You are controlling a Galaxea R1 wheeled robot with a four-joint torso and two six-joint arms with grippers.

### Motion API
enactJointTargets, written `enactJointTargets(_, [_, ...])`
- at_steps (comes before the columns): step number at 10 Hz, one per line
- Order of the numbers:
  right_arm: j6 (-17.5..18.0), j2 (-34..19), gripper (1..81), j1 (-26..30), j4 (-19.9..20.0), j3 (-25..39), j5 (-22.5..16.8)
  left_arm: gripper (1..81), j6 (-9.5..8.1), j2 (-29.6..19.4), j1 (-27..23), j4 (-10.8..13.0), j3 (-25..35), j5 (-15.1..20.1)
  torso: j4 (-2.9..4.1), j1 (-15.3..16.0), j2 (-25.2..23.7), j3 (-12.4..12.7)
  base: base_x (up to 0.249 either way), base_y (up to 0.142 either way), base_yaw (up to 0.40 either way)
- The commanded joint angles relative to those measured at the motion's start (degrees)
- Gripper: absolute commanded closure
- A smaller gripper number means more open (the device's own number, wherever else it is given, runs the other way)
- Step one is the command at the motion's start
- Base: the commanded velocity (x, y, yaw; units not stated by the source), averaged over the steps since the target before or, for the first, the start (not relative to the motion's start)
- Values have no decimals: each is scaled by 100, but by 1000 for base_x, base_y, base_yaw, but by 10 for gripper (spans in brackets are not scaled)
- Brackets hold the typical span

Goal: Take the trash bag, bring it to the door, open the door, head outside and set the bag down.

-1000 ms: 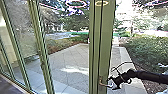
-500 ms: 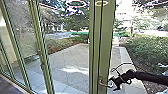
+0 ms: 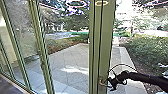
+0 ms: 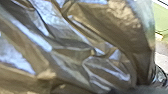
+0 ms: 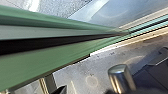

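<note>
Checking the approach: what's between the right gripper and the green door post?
The door handle, between the right gripper and the green door post in the head view; contact can't be told.

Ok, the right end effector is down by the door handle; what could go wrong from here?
The right end effector might slip off the small handle, as it seems to meet it only near its tips. The thin dark loop arching over the right arm could snag on the handle. The creased trash bag looms close to the left wrist camera, so it may rub or catch on the green door frame.
</note>
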Motion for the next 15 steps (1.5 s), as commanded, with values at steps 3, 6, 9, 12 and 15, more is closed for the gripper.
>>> enactJointTargets(3, [28, 489, 10, 748, 58, -495, -125, 811, 6, -17, -357, -39, 15, 289, 0, 2, 2, -2, 0, 0, 0])
enactJointTargets(6, [28, 657, 10, 476, 58, -671, 121, 811, 6, -26, -357, -47, 15, 289, 0, 2, 0, 0, 0, 0, 0])
enactJointTargets(9, [28, 973, 10, 194, 40, -1092, 245, 811, 6, -17, -348, -39, 15, 298, -2, -4, 0, 0, 0, 0, 0])
enactJointTargets(12, [-15, 1237, 10, -78, 48, -1489, 332, 811, 6, -26, -322, -39, 15, 289, -4, -13, -7, 5, 0, 0, 0])
enactJointTargets(15, [-77, 1219, 10, -553, 31, -1568, 1220, 811, 6, -35, -322, -39, -11, 289, -6, -14, -11, 5, 0, 0, 0])
